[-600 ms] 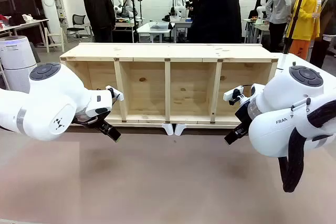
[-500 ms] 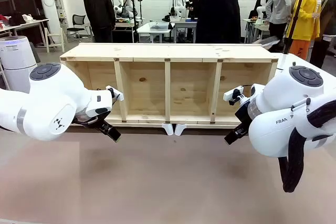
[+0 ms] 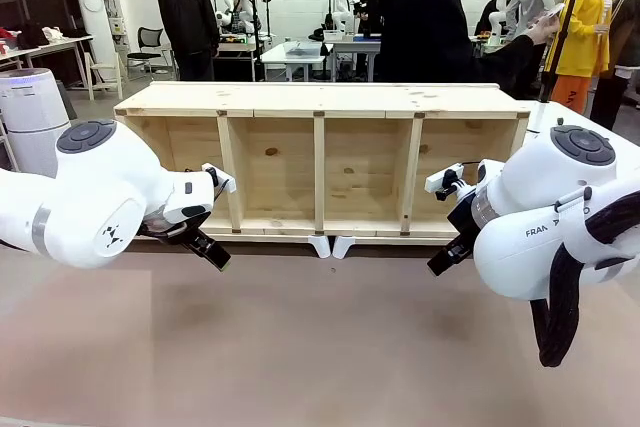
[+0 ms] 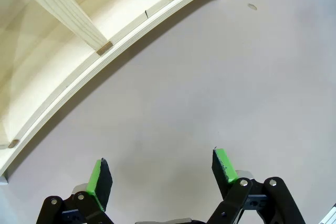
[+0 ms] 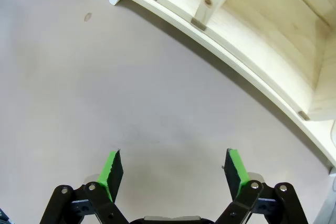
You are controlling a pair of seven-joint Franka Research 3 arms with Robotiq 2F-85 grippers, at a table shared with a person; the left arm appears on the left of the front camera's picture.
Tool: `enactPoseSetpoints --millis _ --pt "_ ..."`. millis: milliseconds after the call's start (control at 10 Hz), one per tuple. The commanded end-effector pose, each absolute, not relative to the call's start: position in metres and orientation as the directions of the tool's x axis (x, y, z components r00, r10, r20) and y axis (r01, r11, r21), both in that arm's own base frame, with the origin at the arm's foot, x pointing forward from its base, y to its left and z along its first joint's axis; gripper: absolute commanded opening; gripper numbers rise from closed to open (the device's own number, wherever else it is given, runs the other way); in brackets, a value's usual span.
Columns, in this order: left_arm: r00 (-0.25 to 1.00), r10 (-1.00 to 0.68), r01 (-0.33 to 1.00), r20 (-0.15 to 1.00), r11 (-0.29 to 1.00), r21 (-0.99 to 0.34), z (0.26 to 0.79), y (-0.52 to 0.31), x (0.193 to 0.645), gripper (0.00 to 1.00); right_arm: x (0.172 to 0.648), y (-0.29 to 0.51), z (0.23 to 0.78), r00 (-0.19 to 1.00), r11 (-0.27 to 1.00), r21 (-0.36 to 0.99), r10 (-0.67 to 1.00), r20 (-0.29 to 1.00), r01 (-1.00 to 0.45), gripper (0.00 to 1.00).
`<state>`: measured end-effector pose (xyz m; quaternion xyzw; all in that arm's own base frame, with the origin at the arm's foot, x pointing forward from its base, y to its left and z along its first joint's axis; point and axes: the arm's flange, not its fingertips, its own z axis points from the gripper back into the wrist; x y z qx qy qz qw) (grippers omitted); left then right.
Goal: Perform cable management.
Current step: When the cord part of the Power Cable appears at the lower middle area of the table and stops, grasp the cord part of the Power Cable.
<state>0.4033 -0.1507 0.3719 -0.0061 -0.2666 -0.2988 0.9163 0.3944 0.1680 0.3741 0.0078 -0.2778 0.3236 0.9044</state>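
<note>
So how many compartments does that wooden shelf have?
4, in a row across the wooden shelf: leftmost compartment, partly behind the left arm; two middle compartments; rightmost compartment, partly behind the right arm. No more seem hidden.

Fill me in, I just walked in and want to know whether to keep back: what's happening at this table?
Nothing is being handled right now. The left gripper and right gripper both hover open and empty over the table, just in front of a wooden shelf unit that stands on it. A person in a dark coat stands behind the shelf, one arm stretched out to the side.
</note>
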Motion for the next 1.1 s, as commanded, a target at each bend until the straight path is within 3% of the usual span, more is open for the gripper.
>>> enactPoseSetpoints --millis 0,1000 --pt "0.68 -0.543 0.55 0.493 0.822 0.147 0.3719 -0.1501 0.4034 1.0 0.3945 0.1678 0.374 0.638 0.792 -0.164 0.579 0.508 -0.588 1.0" --pt "0.68 -0.543 0.55 0.493 0.822 0.147 0.3719 -0.1501 0.4034 1.0 0.3945 0.1678 0.374 0.638 0.792 -0.164 0.579 0.508 -0.588 1.0"
